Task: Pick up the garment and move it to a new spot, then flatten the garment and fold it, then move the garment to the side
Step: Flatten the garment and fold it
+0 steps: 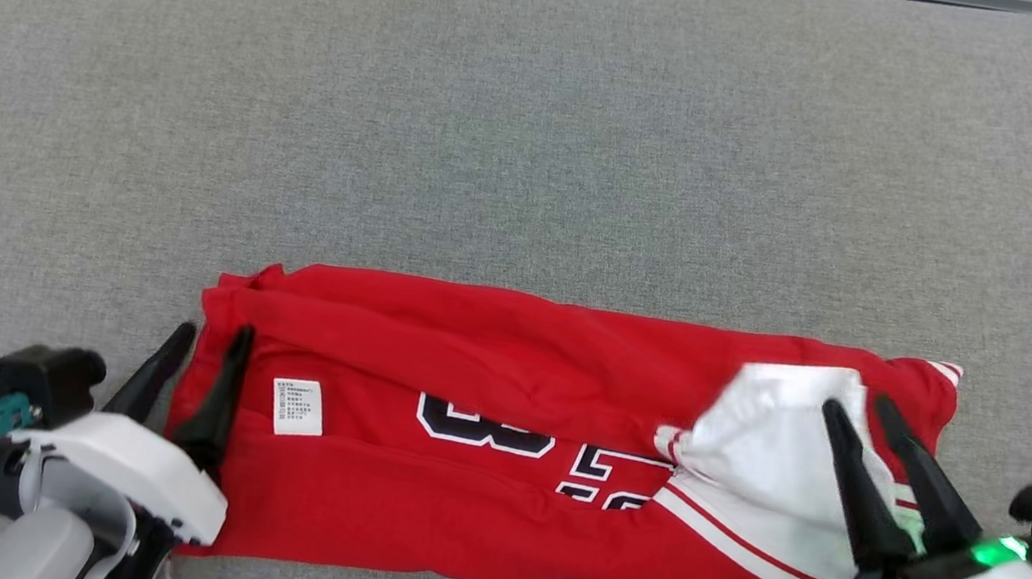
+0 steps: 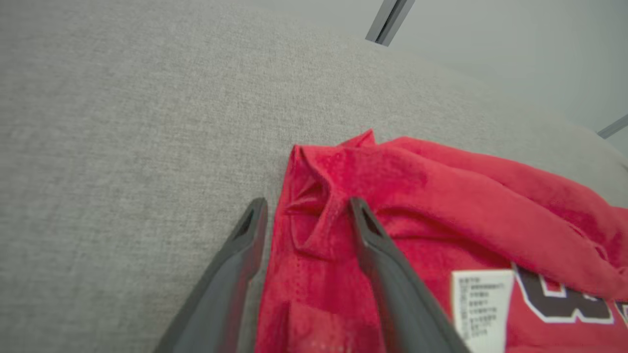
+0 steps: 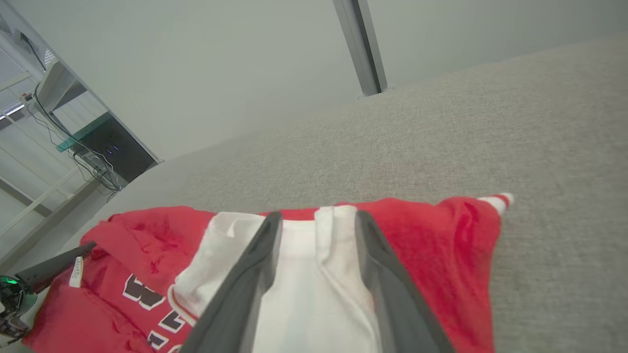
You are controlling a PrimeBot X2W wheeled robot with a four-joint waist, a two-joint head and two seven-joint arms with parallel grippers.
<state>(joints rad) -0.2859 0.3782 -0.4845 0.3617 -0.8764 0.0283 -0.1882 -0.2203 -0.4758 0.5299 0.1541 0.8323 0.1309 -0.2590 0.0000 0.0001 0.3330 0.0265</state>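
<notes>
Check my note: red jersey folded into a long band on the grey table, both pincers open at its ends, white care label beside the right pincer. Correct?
Wrong on one point: the care label lies beside the left pincer, not the right pincer, as the head view shows. The jersey, table and open pincers are as noted.

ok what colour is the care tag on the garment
White with dark print; the care tag shows best in the left wrist view.

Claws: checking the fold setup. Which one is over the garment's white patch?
The right claw, fingers spread over the white patch; the left claw straddles the plain red end of the garment.
</notes>
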